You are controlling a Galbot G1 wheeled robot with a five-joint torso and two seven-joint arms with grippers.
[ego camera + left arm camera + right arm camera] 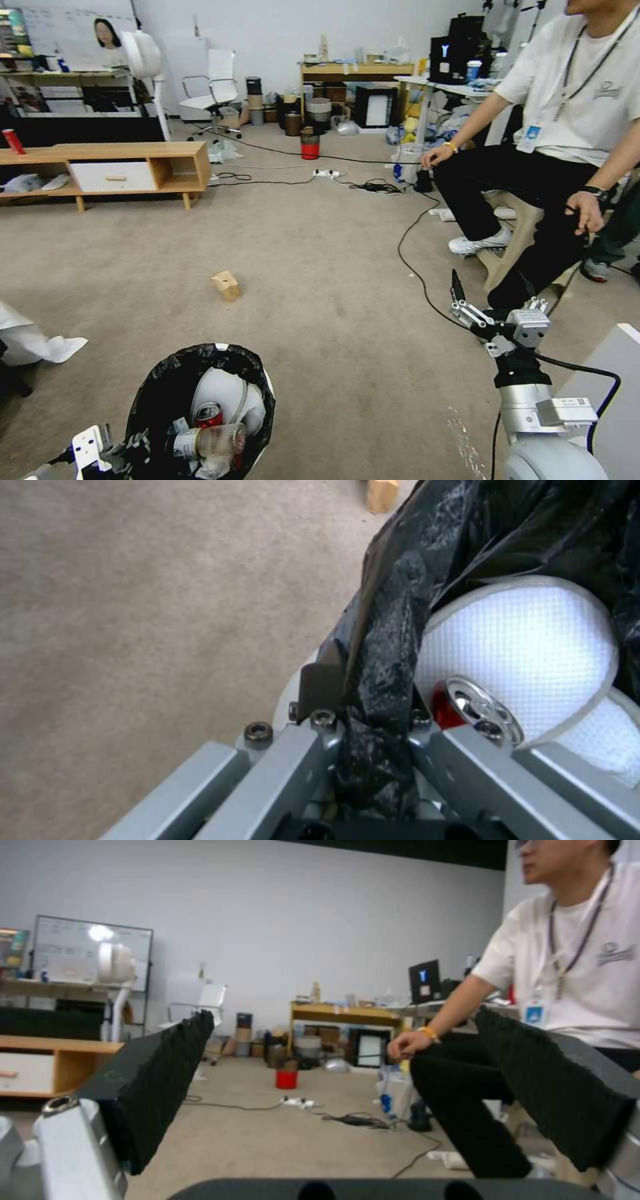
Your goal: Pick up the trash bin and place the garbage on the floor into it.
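The trash bin [200, 407], white with a black bag, hangs low at my front left. My left gripper [127, 445] is shut on its bagged rim [383, 645], one finger [320, 682] outside. Inside lie a white padded cloth item, a red can [209, 415] [467, 707] and a clear bottle [212, 440]. A tan cardboard box [226, 285] [381, 495] lies on the carpet floor [320, 267] ahead of the bin. My right gripper [467, 307] [343, 1020] is raised at the right, open and holding nothing.
A person sits on a stool at the right, feet near a black cable [410, 263]. A white crumpled sheet [40, 343] lies at the left edge. A low wooden cabinet [133, 167] stands far left, a red bucket [310, 147] and power strip [327, 174] farther back.
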